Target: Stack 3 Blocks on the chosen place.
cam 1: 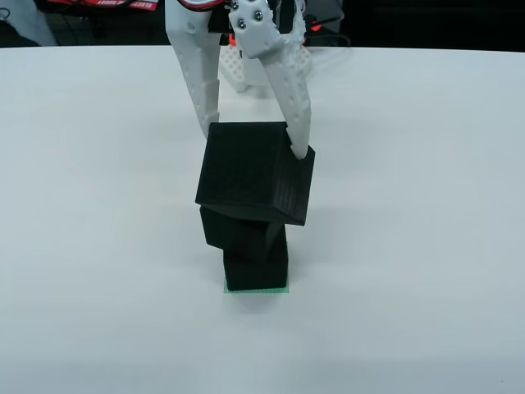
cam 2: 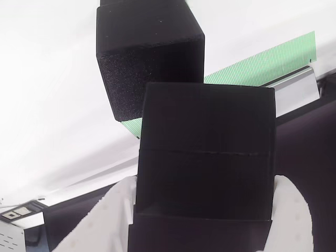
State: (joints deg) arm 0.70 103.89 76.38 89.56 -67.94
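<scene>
Gripper [cam 1: 256, 141] gripped the top block [cam 1: 254, 172], tilted, resting on the skewed middle block [cam 1: 243, 234] below its fingers. Bottom block [cam 1: 256, 269] sat on the green square [cam 1: 256, 290]; bare white table [cam 1: 426, 205] lay open on both sides.

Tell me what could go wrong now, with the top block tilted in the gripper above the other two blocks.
1. The top block sits tilted in the gripper, so it may land on an edge and slide off.
2. The middle block is already twisted against the bottom block; a push from above could topple the stack.
3. Opening the gripper could drag the top block sideways, off the green square.
</scene>
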